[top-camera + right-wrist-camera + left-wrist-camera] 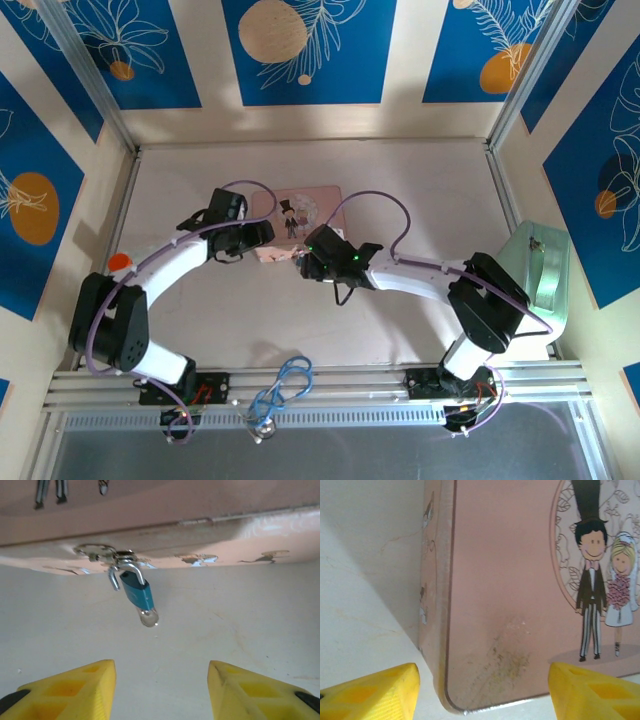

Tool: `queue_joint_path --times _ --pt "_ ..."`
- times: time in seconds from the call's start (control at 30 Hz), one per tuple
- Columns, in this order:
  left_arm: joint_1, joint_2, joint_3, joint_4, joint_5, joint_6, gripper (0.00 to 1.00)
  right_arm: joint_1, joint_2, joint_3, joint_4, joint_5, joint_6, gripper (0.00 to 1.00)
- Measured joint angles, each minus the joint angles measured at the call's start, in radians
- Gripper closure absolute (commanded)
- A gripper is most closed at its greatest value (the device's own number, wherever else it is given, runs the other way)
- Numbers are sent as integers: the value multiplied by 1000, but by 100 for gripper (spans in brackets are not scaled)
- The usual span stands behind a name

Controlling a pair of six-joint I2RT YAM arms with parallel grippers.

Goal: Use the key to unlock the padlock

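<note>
Count: one pink tin (312,205), one padlock (136,593), two claws, one green case (545,272), one loop of blue cable (285,385).

The tin is lying flat near the middle of the table (410,170), its picture lid facing up. The lid is sitting down on the body, so the contents are hidden. The padlock is hanging from a metal ring on the tin's near side wall, its blue body tilting down towards the table. A round silvery piece is sticking out of its lower end; whether this is the key cannot be told.

The left claw (482,672) is standing spread astride a rounded corner of the tin, one finger outside the side wall and one over the lid. Contact cannot be confirmed. The right claw (162,667) is facing the padlock from just in front, with its yellow fingers (75,687) standing apart and bare table lying between them.

Bare table is lying open beyond the tin and to both sides, up to the walls. The green case is sitting at the right edge, well apart from the tin, and its contents cannot be seen. The cable is lying on the near rail between the arm bases.
</note>
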Motion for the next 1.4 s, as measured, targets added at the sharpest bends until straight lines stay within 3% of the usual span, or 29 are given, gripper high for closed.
queue_joint_path --times 0.27,0.87,1.1,1.4 --pt "21 103 90 -21 27 85 47 0 79 53 2 25 7 51" --pt "25 133 91 7 113 123 55 1 272 220 -10 32 -28 47" --pt "25 133 91 6 113 123 56 1 343 320 -113 79 -23 52" --pt "25 133 91 7 116 122 57 1 385 370 -247 112 10 69"
